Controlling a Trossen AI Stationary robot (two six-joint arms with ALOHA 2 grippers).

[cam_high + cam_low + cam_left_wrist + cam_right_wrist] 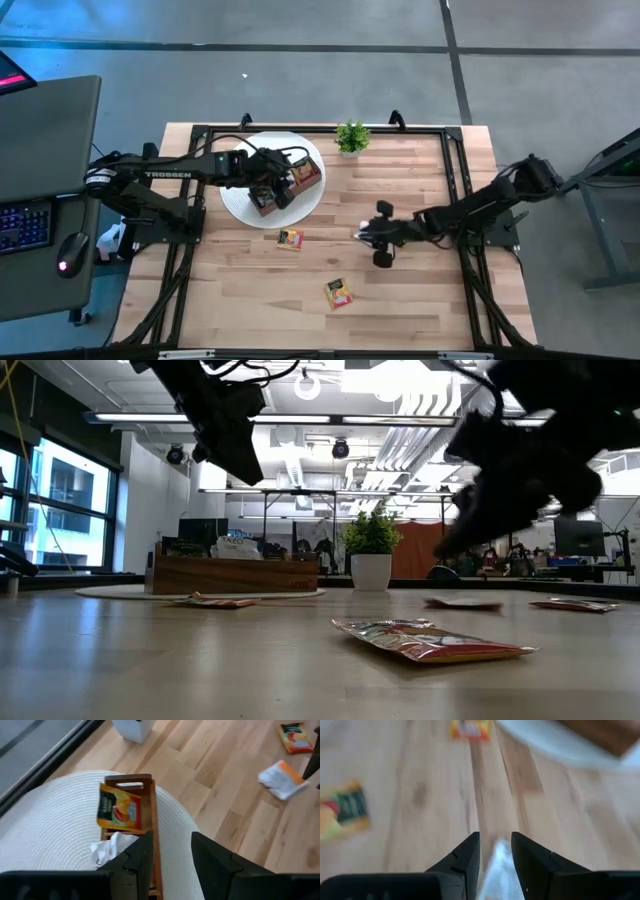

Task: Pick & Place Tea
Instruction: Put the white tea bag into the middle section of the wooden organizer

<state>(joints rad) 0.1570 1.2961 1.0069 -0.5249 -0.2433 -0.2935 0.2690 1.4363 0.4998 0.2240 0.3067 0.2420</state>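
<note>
A white sachet with orange (359, 229) lies flat on the wooden table; it also shows in the left wrist view (281, 779) and the low view (462, 603). My right gripper (368, 236) hovers above it, its fingers a narrow gap apart, with the sachet showing through the gap (495, 867). My left gripper (172, 852) is slightly open and empty above the brown wooden box (292, 178). An orange-yellow sachet (120, 807) lies across the top of the box, and a white one (107, 847) sits inside. Three orange-yellow sachets (290, 239) (339, 292) lie on the table.
The box stands on a round white mat (240, 205) at the far left. A small potted plant (351, 137) stands at the far edge. In the low view one flat sachet (580, 605) lies at the right. Bare wood stretches along the near edge.
</note>
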